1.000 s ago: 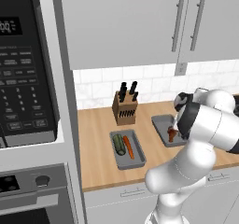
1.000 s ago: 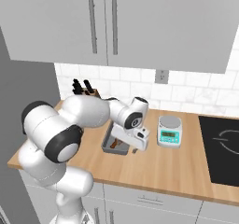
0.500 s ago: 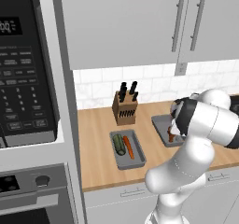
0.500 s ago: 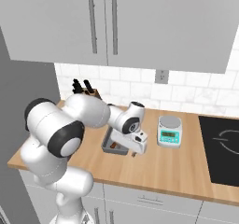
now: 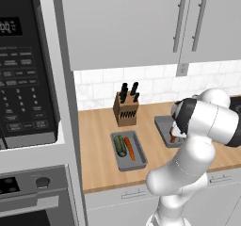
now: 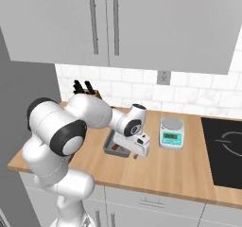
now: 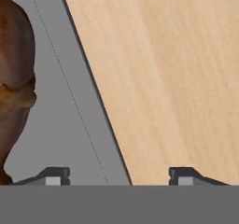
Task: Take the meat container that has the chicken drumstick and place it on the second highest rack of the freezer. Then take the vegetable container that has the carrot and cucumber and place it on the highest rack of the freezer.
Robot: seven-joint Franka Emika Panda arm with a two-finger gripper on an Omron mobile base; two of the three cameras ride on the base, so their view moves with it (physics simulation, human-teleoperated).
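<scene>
The meat container (image 6: 113, 148) is a grey tray on the wooden counter, partly hidden behind my arm in the left base view (image 5: 164, 125). In the hand view the reddish-brown chicken drumstick (image 7: 14, 78) lies on the tray floor (image 7: 60, 106). My gripper (image 7: 119, 177) is open and straddles the tray's side rim, with one fingertip (image 7: 53, 176) over the tray and the other over bare counter. From the right base camera the gripper (image 6: 137, 155) hangs low at the tray's right edge. The vegetable container (image 5: 133, 163) holds the cucumber (image 5: 120, 145) and the carrot (image 5: 130, 148). The freezer is out of view.
A knife block (image 5: 126, 109) stands at the back against the tiled wall. A small kitchen scale (image 6: 171, 134) sits right of the gripper and a black cooktop (image 6: 227, 150) lies further right. The oven and microwave column (image 5: 28, 102) rises at the left. Wall cabinets (image 6: 118, 27) hang overhead.
The hand has sunk a little lower onto the meat tray's right edge. The meat tray has shifted slightly to the right; the vegetable tray and the base have not moved.
</scene>
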